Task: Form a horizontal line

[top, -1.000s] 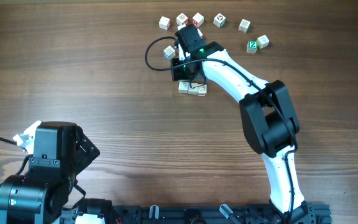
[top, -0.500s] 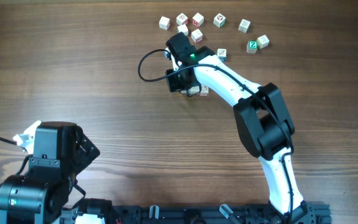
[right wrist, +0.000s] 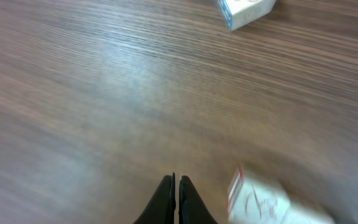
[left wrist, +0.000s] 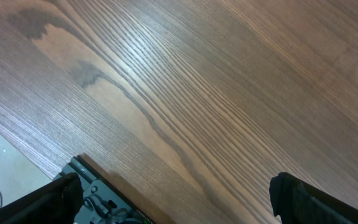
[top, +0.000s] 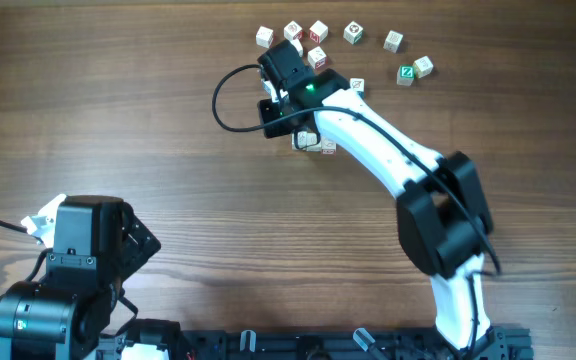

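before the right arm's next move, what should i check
1. Right pincer shut, holding nothing: ok.
2. Horizontal line straight, three cubes touching: cannot tell, right arm hides part.
3. Red-marked cube clear of that pincer's tips: ok, apart.
4. Left pincer open, away from cubes: ok.
5. Visible loose cubes apart from the line: ok.

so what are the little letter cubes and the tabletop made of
Letter cubes: probably pale unfinished wood, matte whitish faces with printed coloured letters. Tabletop: brown wood grain with a soft sheen; could be veneer or laminate rather than solid wood.
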Action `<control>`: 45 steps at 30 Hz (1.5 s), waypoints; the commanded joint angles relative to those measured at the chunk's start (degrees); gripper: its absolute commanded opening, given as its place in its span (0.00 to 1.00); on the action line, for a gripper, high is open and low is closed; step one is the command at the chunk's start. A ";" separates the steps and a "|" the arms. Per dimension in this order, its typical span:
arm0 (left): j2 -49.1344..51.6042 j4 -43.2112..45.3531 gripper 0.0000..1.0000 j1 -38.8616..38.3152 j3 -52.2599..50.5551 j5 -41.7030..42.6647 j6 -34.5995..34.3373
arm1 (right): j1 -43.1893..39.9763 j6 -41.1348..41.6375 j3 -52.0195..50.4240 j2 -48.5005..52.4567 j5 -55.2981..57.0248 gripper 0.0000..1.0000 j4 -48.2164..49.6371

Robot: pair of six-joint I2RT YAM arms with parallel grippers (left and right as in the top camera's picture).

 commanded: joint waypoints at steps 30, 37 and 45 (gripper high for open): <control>-0.13 -0.02 1.00 0.37 -0.09 -0.28 -0.96 | 1.16 18.88 -30.86 -8.39 15.85 0.05 16.85; -0.13 -0.02 1.00 0.37 -0.07 -0.28 -0.96 | 1.16 18.16 -30.86 -6.62 14.36 0.05 18.08; -0.13 -0.02 1.00 0.37 -0.07 -0.28 -0.96 | 1.16 17.20 -30.86 -6.40 14.40 0.05 20.06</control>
